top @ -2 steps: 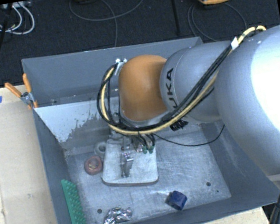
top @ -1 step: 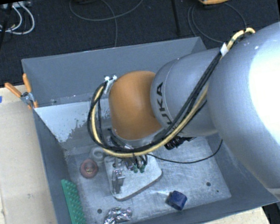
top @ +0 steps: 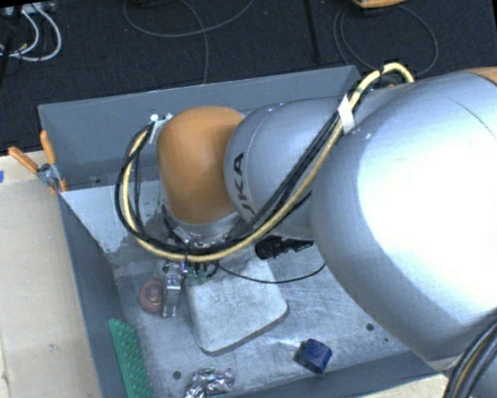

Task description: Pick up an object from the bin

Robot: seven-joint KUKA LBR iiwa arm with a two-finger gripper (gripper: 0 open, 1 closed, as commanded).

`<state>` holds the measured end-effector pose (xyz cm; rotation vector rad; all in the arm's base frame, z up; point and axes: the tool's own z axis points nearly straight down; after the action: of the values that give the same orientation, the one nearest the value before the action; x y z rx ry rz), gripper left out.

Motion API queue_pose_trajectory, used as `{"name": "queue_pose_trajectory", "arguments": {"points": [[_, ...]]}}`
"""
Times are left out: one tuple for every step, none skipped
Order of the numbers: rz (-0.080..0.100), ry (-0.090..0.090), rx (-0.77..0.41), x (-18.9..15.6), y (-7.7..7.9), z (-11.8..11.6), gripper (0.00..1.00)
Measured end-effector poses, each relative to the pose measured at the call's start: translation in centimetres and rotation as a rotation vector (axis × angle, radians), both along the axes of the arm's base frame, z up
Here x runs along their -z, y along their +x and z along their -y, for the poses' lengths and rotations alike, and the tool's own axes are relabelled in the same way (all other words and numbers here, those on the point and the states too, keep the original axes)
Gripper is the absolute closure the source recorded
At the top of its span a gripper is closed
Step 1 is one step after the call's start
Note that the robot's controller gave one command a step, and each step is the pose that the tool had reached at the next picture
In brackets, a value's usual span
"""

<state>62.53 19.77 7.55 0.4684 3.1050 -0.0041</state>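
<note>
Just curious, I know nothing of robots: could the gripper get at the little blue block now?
Probably yes. The blue block lies alone on the bin floor, nothing on it, clear of the grey pad. The gripper is by a brownish round thing, so it must move across.

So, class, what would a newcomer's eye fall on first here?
The big silver arm with its orange cover looms on the right, its hand down at the left middle of the bin beside a small brownish round thing. A green toothed strip lies along the left wall, and a grey pad sits mid-floor.
</note>
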Motion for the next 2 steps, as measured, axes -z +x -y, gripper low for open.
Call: {"name": "queue_pose_trajectory", "arguments": {"points": [[0.018,0.001,-0.067,-0.20,-1.39,0.00,0.00],[0.026,0.009,-0.067,-0.60,-1.16,-0.32,1.00]]}}
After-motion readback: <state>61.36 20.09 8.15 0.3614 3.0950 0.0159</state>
